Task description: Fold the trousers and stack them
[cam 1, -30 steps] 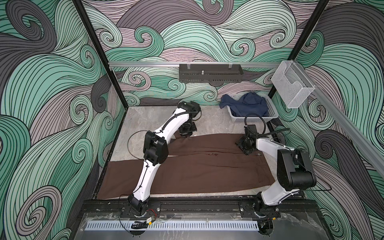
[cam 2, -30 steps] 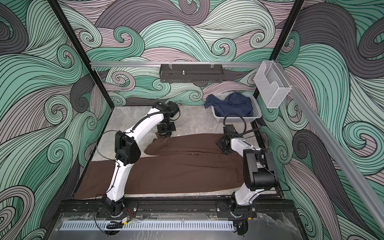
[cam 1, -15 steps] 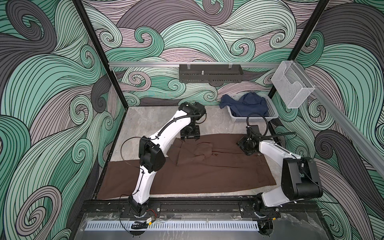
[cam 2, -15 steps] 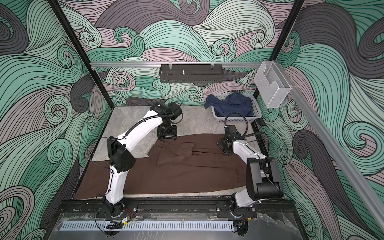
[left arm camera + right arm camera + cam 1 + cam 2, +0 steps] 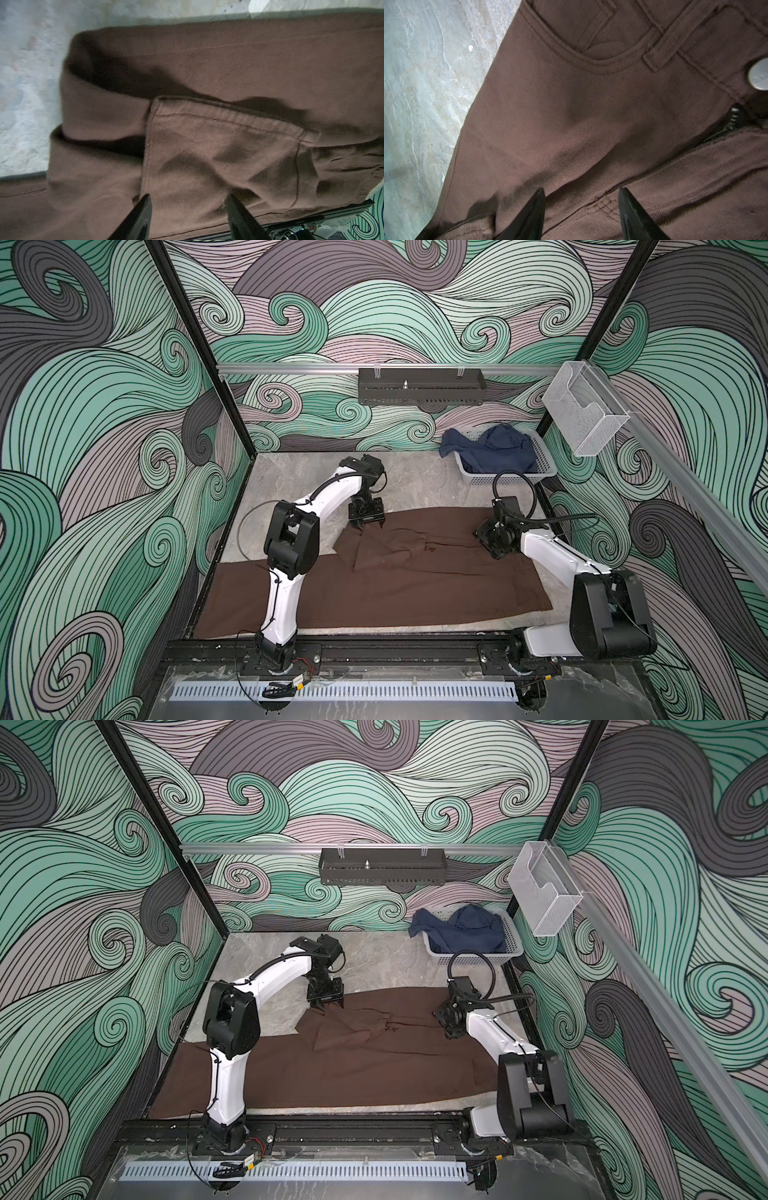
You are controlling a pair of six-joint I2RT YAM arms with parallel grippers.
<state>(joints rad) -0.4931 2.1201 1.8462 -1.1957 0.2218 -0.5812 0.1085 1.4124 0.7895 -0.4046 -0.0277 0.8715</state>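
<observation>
Above the trousers (image 5: 415, 585), left gripper (image 5: 367, 526) gapes, apparently empty.

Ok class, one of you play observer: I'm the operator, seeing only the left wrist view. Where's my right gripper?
Observer: The right gripper hangs open over the trousers, near the zip.
Operator: Anything else on the table?
Observer: A basket at the far right corner, holding a navy garment.
Operator: And the near leg?
Observer: It lies flat, reaching the table's left edge.
</observation>
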